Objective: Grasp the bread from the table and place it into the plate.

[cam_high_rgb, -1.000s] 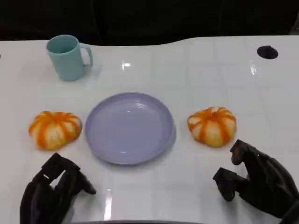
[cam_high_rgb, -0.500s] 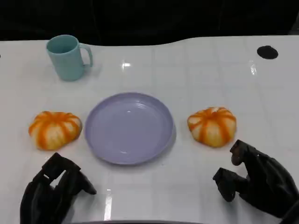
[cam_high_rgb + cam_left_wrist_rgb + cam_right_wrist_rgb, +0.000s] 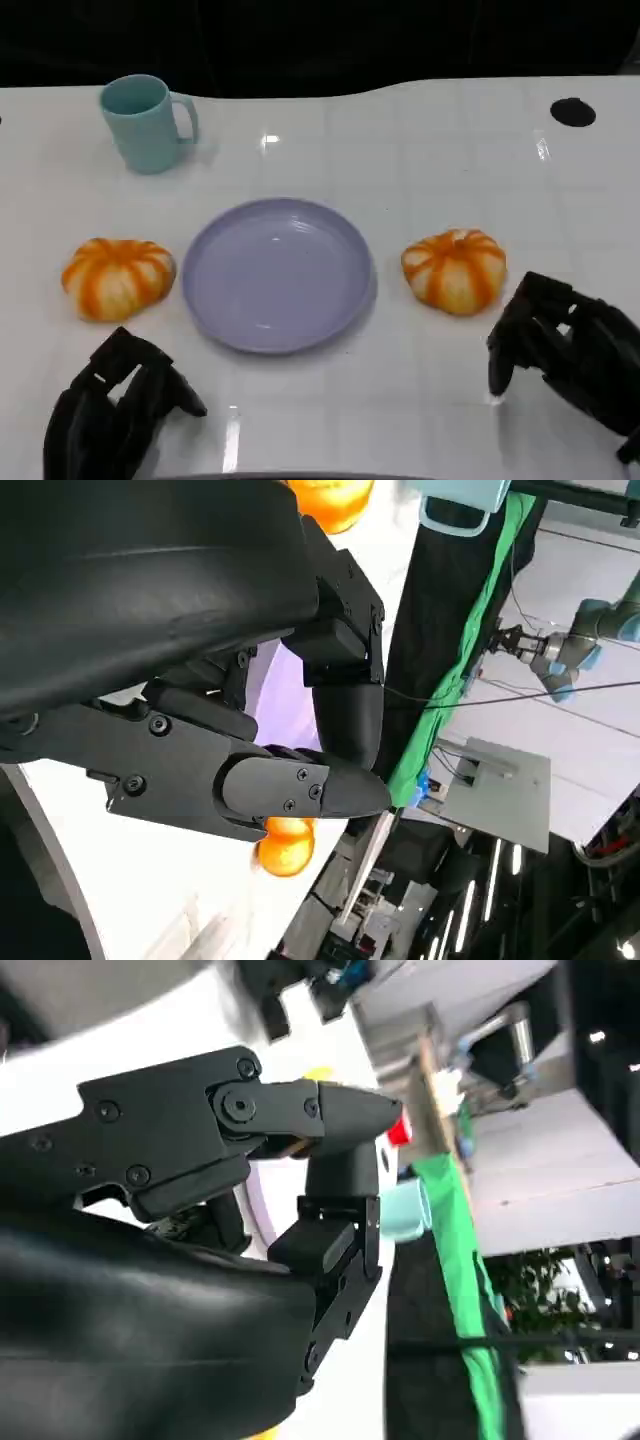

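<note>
Two orange-and-white striped bread rolls lie on the white table on either side of the lavender plate (image 3: 277, 272): the left bread (image 3: 117, 277) and the right bread (image 3: 455, 268). The plate holds nothing. My right hand (image 3: 565, 350) hovers just right of and nearer than the right bread, fingers nearly closed and pointing down, not touching it. My left hand (image 3: 115, 410) sits near the table's front edge, below the left bread, closed and holding nothing. In the left wrist view, the left hand (image 3: 200, 630) has a bread (image 3: 285, 845) and a strip of the plate (image 3: 275, 695) beyond its fingers.
A teal mug (image 3: 145, 122) stands at the back left of the table. A black round spot (image 3: 572, 111) marks the table at the back right. The right wrist view shows the mug (image 3: 405, 1210) past the right hand (image 3: 250, 1160).
My right hand has turned, its fingers nearly closed and pointing down beside the right bread. The left hand, both breads and the plate have not moved.
</note>
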